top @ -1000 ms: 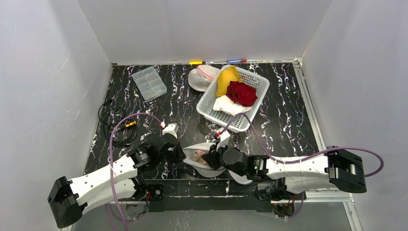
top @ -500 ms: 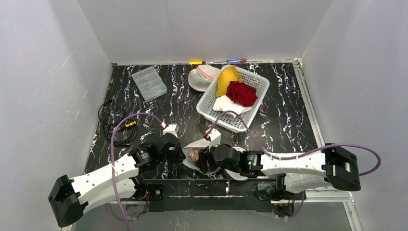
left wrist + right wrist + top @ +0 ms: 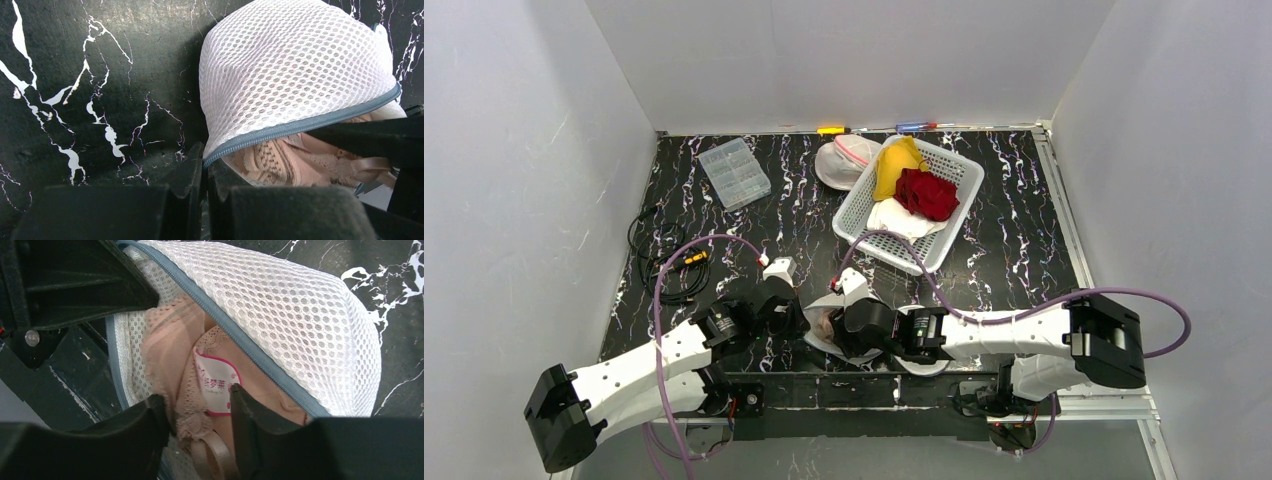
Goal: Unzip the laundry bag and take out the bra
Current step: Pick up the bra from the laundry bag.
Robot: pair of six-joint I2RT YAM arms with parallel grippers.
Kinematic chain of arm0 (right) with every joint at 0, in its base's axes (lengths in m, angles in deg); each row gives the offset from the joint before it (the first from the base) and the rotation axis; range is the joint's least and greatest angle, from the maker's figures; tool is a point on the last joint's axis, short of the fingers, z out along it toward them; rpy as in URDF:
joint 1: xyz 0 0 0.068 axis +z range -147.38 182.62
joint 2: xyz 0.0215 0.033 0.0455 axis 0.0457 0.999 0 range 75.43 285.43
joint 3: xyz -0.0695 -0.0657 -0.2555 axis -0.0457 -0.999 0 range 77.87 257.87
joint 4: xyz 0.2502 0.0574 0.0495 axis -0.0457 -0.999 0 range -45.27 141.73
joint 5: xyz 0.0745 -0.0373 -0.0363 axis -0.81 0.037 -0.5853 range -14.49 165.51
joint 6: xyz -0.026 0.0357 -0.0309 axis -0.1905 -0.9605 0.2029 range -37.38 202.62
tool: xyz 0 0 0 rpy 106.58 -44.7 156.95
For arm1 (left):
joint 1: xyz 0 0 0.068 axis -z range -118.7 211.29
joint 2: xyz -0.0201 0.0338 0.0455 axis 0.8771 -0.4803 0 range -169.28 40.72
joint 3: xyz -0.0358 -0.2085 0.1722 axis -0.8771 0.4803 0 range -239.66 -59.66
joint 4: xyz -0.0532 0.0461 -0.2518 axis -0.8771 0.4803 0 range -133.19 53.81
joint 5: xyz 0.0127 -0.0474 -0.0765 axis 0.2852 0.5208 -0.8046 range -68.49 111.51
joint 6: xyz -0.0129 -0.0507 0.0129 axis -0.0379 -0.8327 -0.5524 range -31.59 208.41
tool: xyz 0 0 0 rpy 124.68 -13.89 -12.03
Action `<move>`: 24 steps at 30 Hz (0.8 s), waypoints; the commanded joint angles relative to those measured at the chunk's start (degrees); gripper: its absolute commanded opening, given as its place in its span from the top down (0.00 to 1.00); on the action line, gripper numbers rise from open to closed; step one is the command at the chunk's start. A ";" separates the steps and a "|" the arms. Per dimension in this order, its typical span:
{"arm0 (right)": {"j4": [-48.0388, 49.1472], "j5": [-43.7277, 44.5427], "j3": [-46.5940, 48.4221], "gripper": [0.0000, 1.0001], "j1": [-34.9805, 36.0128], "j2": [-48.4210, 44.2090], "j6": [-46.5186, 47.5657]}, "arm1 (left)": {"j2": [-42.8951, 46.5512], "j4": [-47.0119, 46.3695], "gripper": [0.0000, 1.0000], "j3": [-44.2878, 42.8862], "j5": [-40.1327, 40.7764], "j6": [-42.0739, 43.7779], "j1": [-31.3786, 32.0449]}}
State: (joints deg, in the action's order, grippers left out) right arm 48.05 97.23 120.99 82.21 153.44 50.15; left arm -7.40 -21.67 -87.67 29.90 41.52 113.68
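At the lower centre of the top view, the white mesh laundry bag point(image 3: 821, 330) lay on the black marbled table point(image 3: 1024, 230) between the two arms, close to the table's front edge, with its grey zipper open. In the left wrist view we saw the left gripper point(image 3: 205, 162) at the bottom centre of the frame with its fingers pressed together, the end of the bag's zipper rim caught at their tips. The beige lace bra point(image 3: 170, 355) sat inside the bag's mouth. In the right wrist view the right gripper point(image 3: 196, 400) reached into the opening from the bottom of the frame, its fingers point(image 3: 247, 412) parted roughly halfway, with the bra's lace and a pink-edged label point(image 3: 215, 385) between them. We could not tell whether the pads were pressing the fabric. In the upper half of the top view a white basket point(image 3: 854, 208) held a red cloth point(image 3: 927, 193) and a yellow cloth point(image 3: 896, 165). To the upper left of it lay a clear plastic box point(image 3: 734, 172), and a black cable point(image 3: 659, 255) was coiled at the table's left edge.
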 commanded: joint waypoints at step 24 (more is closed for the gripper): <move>-1.42 -8.05 6.60 0.99 0.22 -9.95 17.30 | -1.98 3.67 1.00 -8.29 0.48 2.92 0.36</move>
State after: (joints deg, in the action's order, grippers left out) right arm 45.36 91.59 125.14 82.23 146.08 64.53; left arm -8.43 -19.18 -93.44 29.87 42.94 113.92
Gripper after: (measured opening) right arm 0.088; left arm 0.014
